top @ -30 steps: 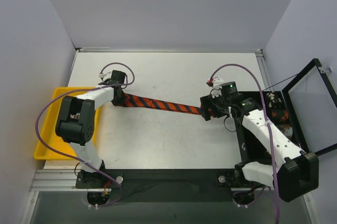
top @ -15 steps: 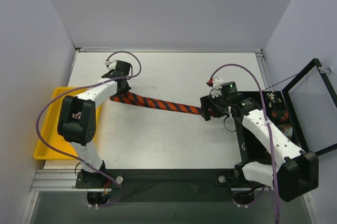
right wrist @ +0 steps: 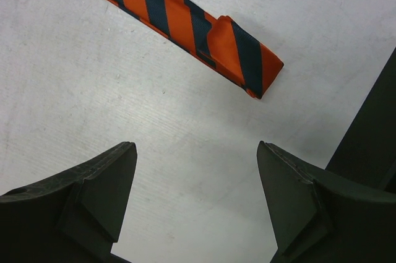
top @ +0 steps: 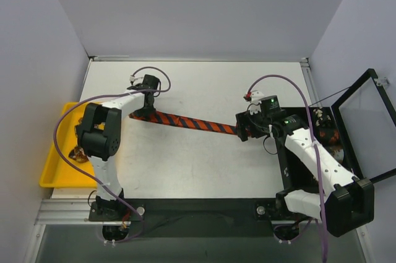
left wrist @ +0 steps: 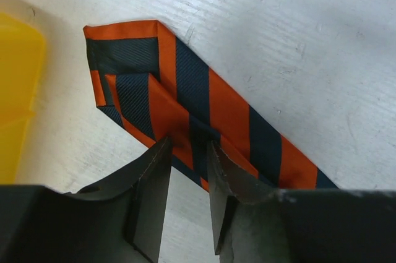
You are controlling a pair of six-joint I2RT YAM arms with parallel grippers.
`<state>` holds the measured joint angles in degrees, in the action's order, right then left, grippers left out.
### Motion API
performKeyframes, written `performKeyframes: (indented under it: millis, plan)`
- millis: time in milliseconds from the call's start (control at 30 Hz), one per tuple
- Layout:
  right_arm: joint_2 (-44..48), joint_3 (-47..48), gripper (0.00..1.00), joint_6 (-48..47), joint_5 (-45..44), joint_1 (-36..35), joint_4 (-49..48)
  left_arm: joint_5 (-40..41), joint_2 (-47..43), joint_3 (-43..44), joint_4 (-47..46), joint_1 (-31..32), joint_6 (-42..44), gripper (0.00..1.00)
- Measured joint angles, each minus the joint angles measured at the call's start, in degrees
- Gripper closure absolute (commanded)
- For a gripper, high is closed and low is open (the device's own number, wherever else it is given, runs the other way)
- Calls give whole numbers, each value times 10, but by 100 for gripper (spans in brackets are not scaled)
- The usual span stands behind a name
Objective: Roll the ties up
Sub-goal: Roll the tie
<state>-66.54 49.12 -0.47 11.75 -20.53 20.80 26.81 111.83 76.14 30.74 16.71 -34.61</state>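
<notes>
Striped tie lies stretched flat across the worktop, left end to right end, no coil at either end. Rolling not begun, by my reading; the whole roll is left to do.

My left fingers stand parted by a narrow gap over the tie's broad left end; fabric shows through the gap and nothing looks pinched. My right fingers are spread wide, hovering just near of the narrow end and apart from it.

Edges: yellow tray just left of the broad end, black case close on the right. Open room far and near of the tie.
</notes>
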Motion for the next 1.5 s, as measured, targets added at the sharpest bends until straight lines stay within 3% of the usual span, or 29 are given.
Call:
performKeyframes:
  millis: [33, 67, 167, 267, 367, 467, 633, 767, 933, 1300, 1500]
  plan:
    - [0, 0, 12, 1, 0, 2, 0, 2, 2, 1, 4, 0, 1, 48]
    - [0, 0, 0, 3, 0, 3, 0, 3, 2, 3, 6, 0, 3, 44]
    - [0, 0, 0, 23, -3, 11, 0, 4, 2, 14, 8, 0, 8, 25]
    - [0, 0, 0, 54, -6, 35, 0, 2, -2, 28, 10, 9, 15, 15]
    - [0, 0, 2, 93, -9, 68, -1, -2, -20, 40, 15, 37, 22, 15]
    - [1, 0, 12, 128, -15, 90, -5, -20, -49, 55, 21, 85, 23, 14]
    - [23, -8, 20, 176, -38, 103, -23, -100, -76, 103, 18, 183, 2, 14]
    - [45, -21, 31, 216, -58, 116, -39, -178, -50, 151, 5, 247, -22, 14]
    - [49, -47, 34, 259, -68, 123, -50, -241, 35, 227, -15, 305, -38, 15]
    - [50, -83, 39, 311, -74, 138, -78, -271, 143, 281, -30, 342, -53, 32]
    - [34, -83, 40, 322, -58, 139, -104, -271, 165, 291, -41, 342, -53, 36]
